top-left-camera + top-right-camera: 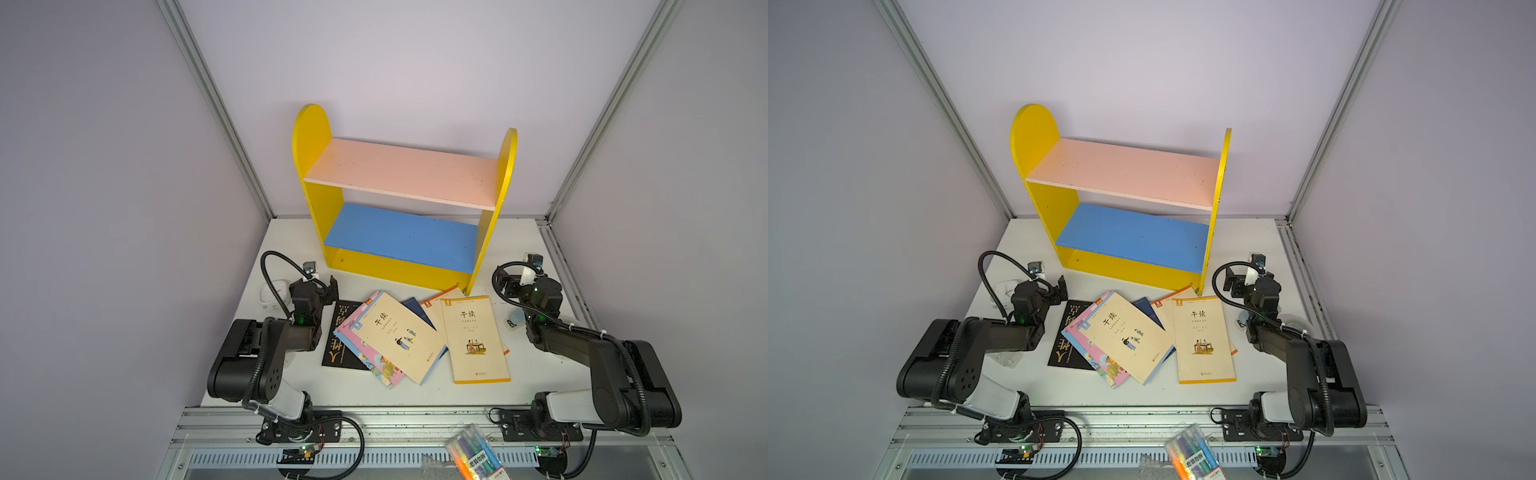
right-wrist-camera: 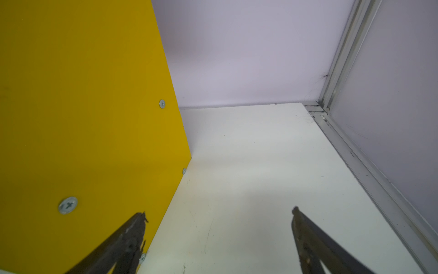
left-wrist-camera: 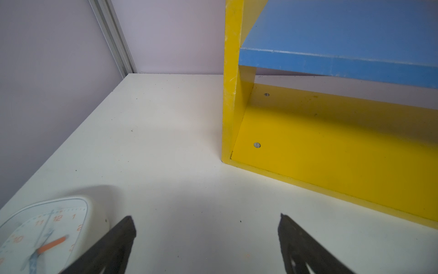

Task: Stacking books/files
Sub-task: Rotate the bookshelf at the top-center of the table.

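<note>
books [image 1: 399,332] overlapping on table [image 1: 436,395], shelf [image 1: 401,172] behind them, clock [image 1: 266,295] left of books

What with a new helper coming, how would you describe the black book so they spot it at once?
Start at the yellow bookshelf at the back of the table; a spread of books lies just before it. The black book is at the end nearest the left arm, partly under a pink cartoon cover. It alone is black with gold lettering.
</note>
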`<state>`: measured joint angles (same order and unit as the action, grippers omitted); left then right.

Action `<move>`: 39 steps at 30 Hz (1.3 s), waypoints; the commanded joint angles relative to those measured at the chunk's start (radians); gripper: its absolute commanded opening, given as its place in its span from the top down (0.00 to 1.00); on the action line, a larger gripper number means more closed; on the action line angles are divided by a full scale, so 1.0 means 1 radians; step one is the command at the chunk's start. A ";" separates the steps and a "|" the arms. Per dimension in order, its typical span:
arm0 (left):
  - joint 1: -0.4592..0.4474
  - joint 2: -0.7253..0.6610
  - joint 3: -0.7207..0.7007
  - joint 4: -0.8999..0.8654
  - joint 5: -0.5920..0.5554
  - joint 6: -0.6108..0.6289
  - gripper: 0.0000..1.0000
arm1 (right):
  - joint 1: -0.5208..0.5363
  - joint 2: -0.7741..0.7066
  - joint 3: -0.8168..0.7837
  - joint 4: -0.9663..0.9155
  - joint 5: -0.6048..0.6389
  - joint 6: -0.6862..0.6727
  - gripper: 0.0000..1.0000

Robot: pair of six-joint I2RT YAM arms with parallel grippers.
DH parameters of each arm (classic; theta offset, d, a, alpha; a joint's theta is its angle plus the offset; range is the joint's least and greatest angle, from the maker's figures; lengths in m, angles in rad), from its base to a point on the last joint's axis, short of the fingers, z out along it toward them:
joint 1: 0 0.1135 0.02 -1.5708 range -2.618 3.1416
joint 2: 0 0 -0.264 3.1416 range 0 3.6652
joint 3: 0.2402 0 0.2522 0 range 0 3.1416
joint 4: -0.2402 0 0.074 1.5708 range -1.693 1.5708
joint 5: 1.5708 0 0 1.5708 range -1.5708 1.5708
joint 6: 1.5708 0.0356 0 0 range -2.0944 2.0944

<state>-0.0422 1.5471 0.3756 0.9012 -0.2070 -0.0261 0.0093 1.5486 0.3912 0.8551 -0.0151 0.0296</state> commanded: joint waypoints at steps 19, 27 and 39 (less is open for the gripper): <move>-0.034 -0.277 -0.033 -0.154 0.051 0.049 0.03 | 0.004 -0.247 0.129 -0.456 -0.042 0.075 0.02; -0.067 -0.499 0.007 -0.381 0.009 -0.131 0.03 | 0.072 -0.351 0.252 -0.723 -0.106 0.164 0.02; -0.079 -0.668 0.070 -0.660 -0.039 -0.290 0.03 | 0.204 -0.297 0.272 -0.661 -0.179 0.267 0.02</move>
<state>-0.1192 0.8936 0.4301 0.3080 -0.2447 -0.2760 0.1974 1.2236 0.6590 0.1337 -0.2230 0.2440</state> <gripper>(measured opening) 0.966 0.979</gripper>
